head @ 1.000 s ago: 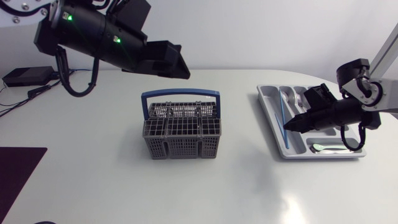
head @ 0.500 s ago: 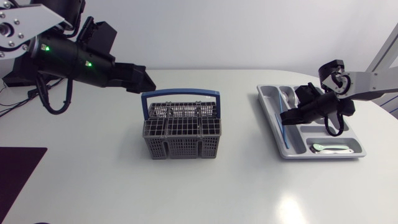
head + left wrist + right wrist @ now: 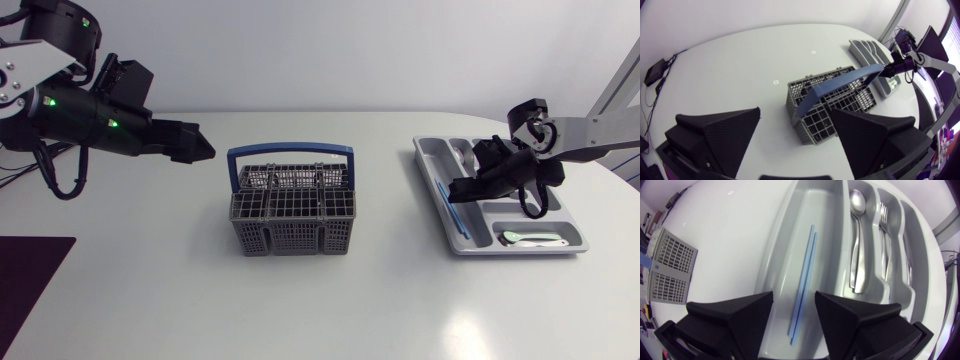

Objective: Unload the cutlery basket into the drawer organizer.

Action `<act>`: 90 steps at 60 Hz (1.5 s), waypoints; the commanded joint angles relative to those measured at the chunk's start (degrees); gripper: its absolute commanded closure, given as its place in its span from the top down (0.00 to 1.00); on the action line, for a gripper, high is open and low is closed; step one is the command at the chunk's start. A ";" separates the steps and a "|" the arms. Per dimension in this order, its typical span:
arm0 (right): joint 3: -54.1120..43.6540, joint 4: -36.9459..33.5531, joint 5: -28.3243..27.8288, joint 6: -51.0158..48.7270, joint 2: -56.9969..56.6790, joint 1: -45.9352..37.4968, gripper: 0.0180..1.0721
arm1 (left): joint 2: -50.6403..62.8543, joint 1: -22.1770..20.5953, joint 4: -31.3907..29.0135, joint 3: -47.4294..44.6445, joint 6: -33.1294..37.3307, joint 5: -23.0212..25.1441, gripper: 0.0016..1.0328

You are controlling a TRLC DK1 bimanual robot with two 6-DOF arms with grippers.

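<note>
1. The grey mesh basket (image 3: pixel 291 210) with a blue handle stands ahead of the left tool (image 3: pixel 198 150), whose fingers are apart. The grey organizer (image 3: pixel 428 160) lies under the right tool (image 3: pixel 457 190).
2. Only the right wrist view shows that tool's fingers spread, with blue chopsticks (image 3: pixel 802 280) beneath the gap.
3. The left tool has drawn back from above the basket.

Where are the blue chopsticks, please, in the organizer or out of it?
In: the blue chopsticks lie flat, side by side, in the organizer's long outer compartment.

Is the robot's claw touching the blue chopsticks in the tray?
Apart. The right wrist view shows the right gripper open, with bare tray between each finger and the blue chopsticks.
</note>
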 commanded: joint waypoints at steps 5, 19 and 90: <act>-5.80 1.25 1.78 1.35 -9.55 3.64 0.89 | 1.33 1.20 2.55 -3.90 2.70 -3.98 0.95; -9.76 1.42 3.63 4.69 -16.76 14.36 0.91 | 10.12 -1.44 3.78 -4.25 4.10 -10.13 0.95; -7.74 1.16 7.41 9.26 -12.01 29.04 0.91 | 20.67 -10.32 9.05 1.81 2.43 -16.11 0.95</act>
